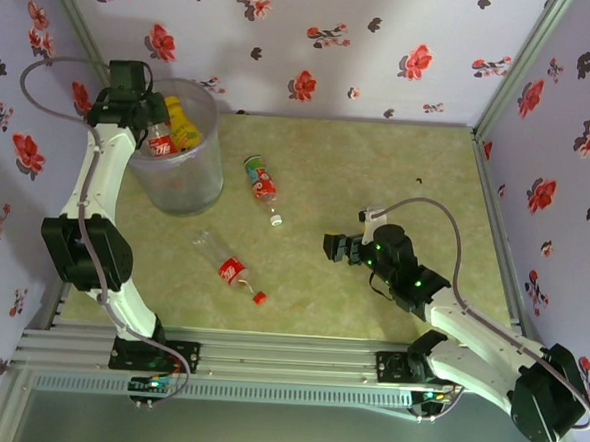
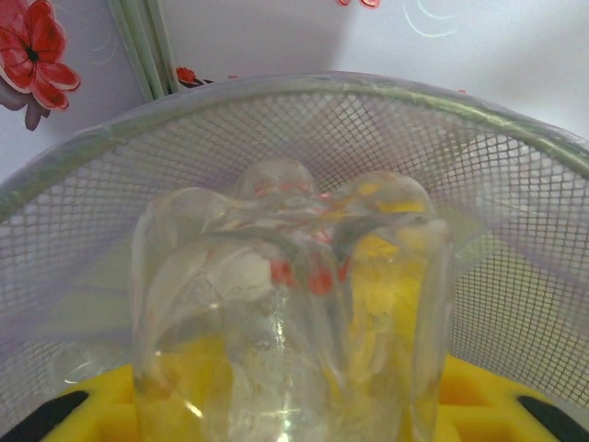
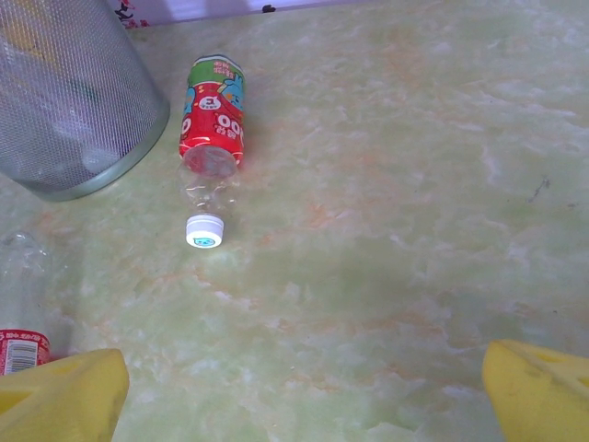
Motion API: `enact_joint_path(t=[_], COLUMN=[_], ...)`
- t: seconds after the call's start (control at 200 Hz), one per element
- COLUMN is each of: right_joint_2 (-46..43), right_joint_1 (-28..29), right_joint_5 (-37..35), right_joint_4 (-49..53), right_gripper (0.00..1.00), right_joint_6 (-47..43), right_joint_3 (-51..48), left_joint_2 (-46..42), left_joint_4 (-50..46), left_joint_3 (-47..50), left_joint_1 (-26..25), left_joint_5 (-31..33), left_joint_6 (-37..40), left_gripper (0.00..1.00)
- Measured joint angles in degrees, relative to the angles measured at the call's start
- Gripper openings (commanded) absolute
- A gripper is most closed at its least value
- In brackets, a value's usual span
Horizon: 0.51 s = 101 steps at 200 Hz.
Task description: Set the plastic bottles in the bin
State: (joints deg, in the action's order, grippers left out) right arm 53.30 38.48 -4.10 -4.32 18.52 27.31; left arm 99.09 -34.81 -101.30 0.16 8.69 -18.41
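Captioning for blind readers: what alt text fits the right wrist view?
A clear plastic bottle with a red label and white cap lies on its side on the pale green table, beside the mesh bin. The right gripper is open, yellow fingertips in the bottom corners.

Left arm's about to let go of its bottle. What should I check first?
1. Grip: left gripper shut on clear bottle: ok.
2. Position: clear bottle above the bin opening: ok.
3. Room in bin beside yellow bottle: cannot tell.
4. Other arm: right gripper open, away from bin: ok.
5. Job finished: not ok; white-capped bottle and red-capped bottle lie on the table.
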Motion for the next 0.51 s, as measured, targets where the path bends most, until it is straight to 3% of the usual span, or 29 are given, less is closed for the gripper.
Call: enact_joint_path(t=[0.06, 0.25, 0.365, 0.505], right_joint_2=[0.0, 0.0, 0.0, 0.6], right_joint_1=[0.0, 0.0, 0.0, 0.0], right_joint_5=[-0.2, -0.3, -0.3, -0.3], right_joint_4=[0.2, 1.0, 1.2, 1.3], right_gripper=[0.99, 0.99, 0.99, 0.99], right_joint_6=[-0.1, -0.5, -0.5, -0.5], right_joint_3=[0.0, 0.0, 0.0, 0.1], left_joint_2=[-0.3, -0.3, -0.3, -0.5], left_joint_4=[0.7, 0.3, -0.8, -1.5], left_joint_3=[0.7, 1.1, 1.1, 1.1], left_joint_1=[0.1, 0.2, 0.2, 0.2], left_joint_5=[-0.4, -1.9, -2.3, -2.3], left_joint_6=[-0.4, -1.5, -1.0, -0.5], left_gripper=[0.55, 0.80, 0.89, 0.90])
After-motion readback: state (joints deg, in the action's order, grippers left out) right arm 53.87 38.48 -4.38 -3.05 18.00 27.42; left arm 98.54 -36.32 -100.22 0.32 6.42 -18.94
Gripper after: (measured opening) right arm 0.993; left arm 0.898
